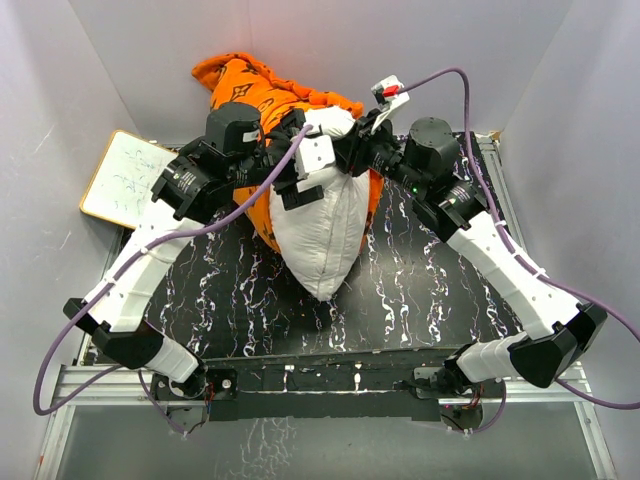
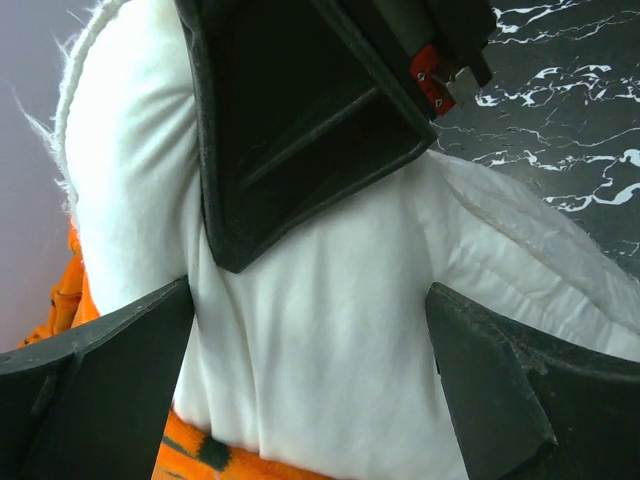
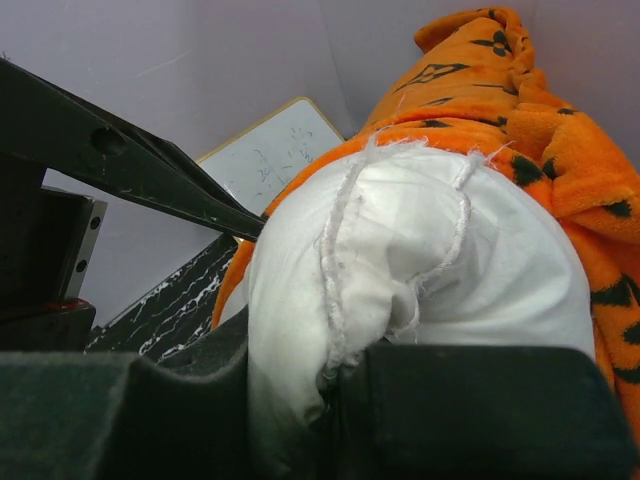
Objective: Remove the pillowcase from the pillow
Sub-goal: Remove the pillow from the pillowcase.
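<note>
The white pillow (image 1: 318,232) lies on end in the middle of the table, its near tip pointing at the arm bases. The orange pillowcase (image 1: 258,88) is bunched behind it and still wraps its far end and sides. My right gripper (image 3: 340,370) is shut on the pillow's (image 3: 430,260) frayed seam corner, with the pillowcase (image 3: 470,80) rising beyond it. My left gripper (image 2: 310,292) stands open, its fingers (image 2: 110,390) either side of the white pillow (image 2: 320,340), not pinching it. A strip of pillowcase (image 2: 230,458) shows below. Both grippers (image 1: 300,165) (image 1: 345,150) meet at the pillow's far end.
A small white wood-framed board (image 1: 125,178) leans at the back left, and it also shows in the right wrist view as a board (image 3: 270,155). The black marbled table (image 1: 430,290) is walled in by pale panels. A metal rail (image 1: 300,385) runs along the near edge.
</note>
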Robot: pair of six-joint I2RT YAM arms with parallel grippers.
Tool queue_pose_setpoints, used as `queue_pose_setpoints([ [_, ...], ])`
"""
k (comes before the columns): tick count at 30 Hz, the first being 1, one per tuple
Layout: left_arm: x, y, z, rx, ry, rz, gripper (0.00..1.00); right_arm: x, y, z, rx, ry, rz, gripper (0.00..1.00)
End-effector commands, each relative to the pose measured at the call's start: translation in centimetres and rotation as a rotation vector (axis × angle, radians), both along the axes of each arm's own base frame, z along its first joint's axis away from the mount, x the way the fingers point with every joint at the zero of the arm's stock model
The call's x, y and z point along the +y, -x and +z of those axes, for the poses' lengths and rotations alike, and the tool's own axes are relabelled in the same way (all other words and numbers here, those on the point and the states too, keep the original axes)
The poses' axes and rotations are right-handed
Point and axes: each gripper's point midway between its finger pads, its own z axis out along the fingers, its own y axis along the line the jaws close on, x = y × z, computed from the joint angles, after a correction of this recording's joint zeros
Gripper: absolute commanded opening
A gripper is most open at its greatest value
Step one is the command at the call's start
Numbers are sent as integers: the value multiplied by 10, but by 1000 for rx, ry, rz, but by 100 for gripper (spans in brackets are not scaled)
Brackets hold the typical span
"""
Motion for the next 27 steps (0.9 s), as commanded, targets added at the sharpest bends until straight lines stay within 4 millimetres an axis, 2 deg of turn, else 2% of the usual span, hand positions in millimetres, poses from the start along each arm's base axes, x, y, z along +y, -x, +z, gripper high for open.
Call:
queue_pose_setpoints([
  [1, 7, 3, 3, -29, -24, 2, 97, -28, 75, 158, -402, -286, 107, 8],
  [6, 3, 8, -8, 98, 60, 56, 96, -19, 88, 156, -392, -297, 190, 8],
  [11, 4, 11, -44, 193, 39, 86, 86, -11, 118, 164, -427, -329, 351, 8],
  [14, 5, 8, -61, 216, 48, 122, 71, -10, 138, 170, -444, -346, 447, 8],
  [16, 2, 7, -67, 231, 73, 129, 50, -9, 147, 172, -453, -352, 487, 8],
  [18, -1, 6, -62, 229, 121, 136, 25, -9, 151, 173, -462, -348, 505, 8],
  [19, -2, 3, -55, 216, 150, 144, 17, -10, 153, 172, -468, -338, 515, 8],
  [20, -3, 1, -45, 199, 176, 148, 16, -9, 154, 170, -474, -319, 521, 8],
  [21, -3, 2, -34, 184, 187, 138, 25, -9, 156, 169, -482, -301, 526, 8],
  [22, -1, 8, -21, 176, 192, 121, 55, -10, 157, 168, -485, -287, 523, 8],
  [23, 1, 17, -7, 176, 195, 101, 78, -12, 159, 167, -494, -277, 520, 8],
  [24, 4, 25, 4, 174, 194, 76, 93, -13, 162, 166, -505, -265, 527, 8],
  [26, 9, 36, 22, 150, 196, 44, 97, -12, 168, 163, -516, -237, 558, 8],
  [27, 18, 48, 36, 105, 201, 25, 97, -12, 172, 161, -524, -221, 581, 8],
])
